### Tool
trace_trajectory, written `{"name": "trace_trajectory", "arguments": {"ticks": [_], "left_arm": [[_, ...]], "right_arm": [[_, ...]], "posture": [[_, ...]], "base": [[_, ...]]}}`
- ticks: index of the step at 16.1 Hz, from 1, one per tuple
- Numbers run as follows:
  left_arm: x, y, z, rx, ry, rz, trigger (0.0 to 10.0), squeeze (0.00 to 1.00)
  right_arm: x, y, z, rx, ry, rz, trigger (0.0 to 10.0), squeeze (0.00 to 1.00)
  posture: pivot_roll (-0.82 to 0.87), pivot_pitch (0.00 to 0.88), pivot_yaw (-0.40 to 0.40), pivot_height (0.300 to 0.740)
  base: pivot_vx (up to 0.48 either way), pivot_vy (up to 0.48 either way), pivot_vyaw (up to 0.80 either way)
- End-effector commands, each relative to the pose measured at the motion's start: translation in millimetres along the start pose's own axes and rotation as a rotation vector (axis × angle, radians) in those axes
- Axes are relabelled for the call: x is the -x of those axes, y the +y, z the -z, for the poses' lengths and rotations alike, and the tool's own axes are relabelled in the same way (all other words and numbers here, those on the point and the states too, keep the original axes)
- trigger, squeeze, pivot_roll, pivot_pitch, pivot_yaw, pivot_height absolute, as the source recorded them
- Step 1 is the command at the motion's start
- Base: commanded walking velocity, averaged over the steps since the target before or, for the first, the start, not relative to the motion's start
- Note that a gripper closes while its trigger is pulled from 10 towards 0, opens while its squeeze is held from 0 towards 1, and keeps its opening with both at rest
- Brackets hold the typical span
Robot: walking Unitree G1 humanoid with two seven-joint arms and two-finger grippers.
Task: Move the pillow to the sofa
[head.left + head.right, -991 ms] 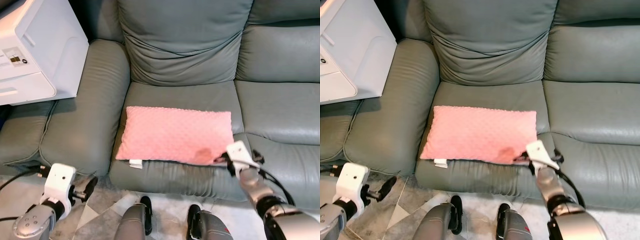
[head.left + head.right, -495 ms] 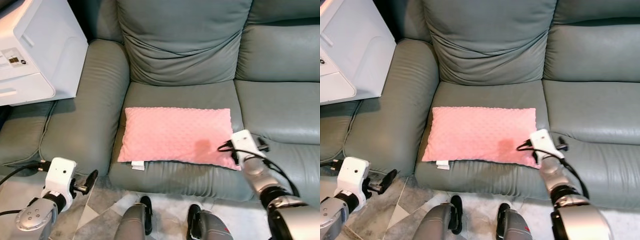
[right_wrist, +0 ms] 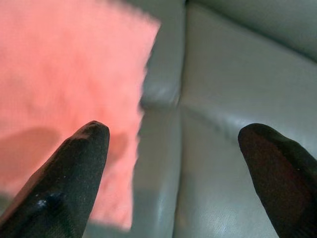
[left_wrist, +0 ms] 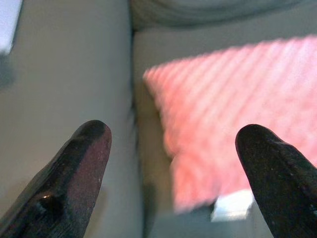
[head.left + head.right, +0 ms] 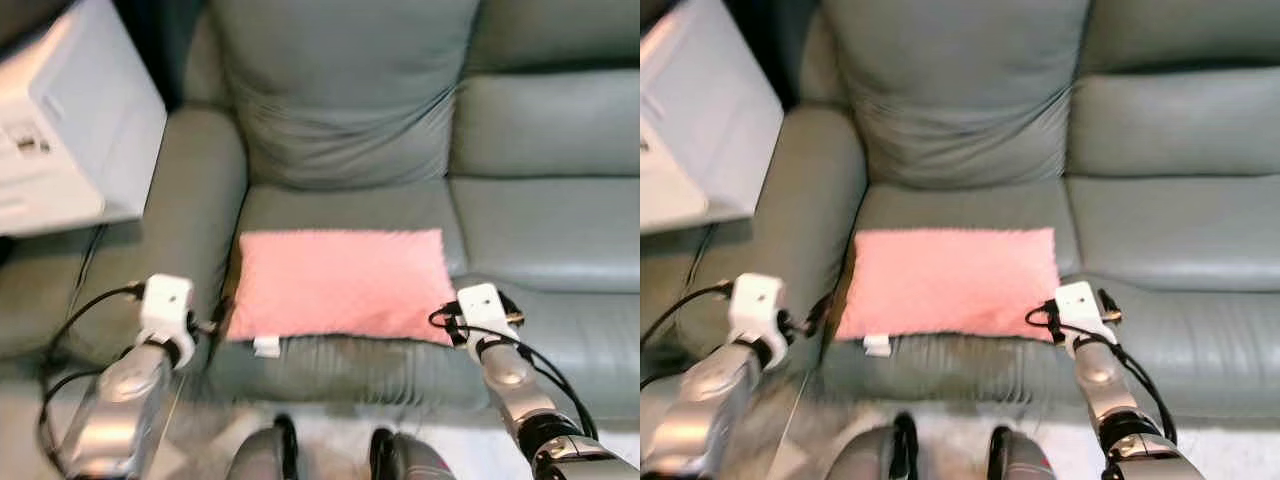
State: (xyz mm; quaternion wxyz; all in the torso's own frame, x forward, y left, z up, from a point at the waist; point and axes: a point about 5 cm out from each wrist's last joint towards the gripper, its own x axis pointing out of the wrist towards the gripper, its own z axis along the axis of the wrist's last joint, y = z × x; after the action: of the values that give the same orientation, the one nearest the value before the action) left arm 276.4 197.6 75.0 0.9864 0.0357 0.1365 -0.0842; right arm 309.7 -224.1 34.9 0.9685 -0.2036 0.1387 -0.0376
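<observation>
Pink pillow (image 5: 340, 284) flat on sofa (image 5: 545, 215) seat near front edge (white tag at front-left corner), left gripper (image 4: 173, 168) and right gripper (image 3: 173, 173) spread wide, holding nothing, flanking pillow's front corners.

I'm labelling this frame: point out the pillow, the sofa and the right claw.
pillow (image 5: 340, 283), left eye view, top face.
sofa (image 5: 350, 120), left eye view, back cushion.
right claw (image 3: 173, 148), right wrist view, between fingertips.
</observation>
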Motion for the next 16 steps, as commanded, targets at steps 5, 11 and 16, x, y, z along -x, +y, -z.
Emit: {"name": "trace_trajectory", "arguments": {"ticks": [5, 11, 16], "left_arm": [[-25.5, -14.1, -8.0, 0.097, -0.075, 0.038, 10.0, 0.0], [-50.0, -46.7, -31.8, 0.101, -0.151, 0.175, 10.0, 0.0], [-36.2, -36.9, -25.7, -0.023, -0.156, 0.174, 10.0, 0.0]], "right_arm": [[4.8, 16.7, -49.9, -0.165, -0.226, -0.121, 10.0, 0.0], [15.5, 19.5, -95.0, -0.255, -0.268, -0.238, 10.0, 0.0], [37.5, 34.0, -84.3, -0.29, -0.211, -0.26, 10.0, 0.0]], "posture": [[-0.1, 0.0, 0.07, 0.74], [-0.15, 0.0, 0.08, 0.74], [-0.13, 0.0, 0.086, 0.74]], "base": [[0.0, 0.0, 0.0], [0.0, 0.0, 0.0], [0.0, 0.0, 0.0]]}}
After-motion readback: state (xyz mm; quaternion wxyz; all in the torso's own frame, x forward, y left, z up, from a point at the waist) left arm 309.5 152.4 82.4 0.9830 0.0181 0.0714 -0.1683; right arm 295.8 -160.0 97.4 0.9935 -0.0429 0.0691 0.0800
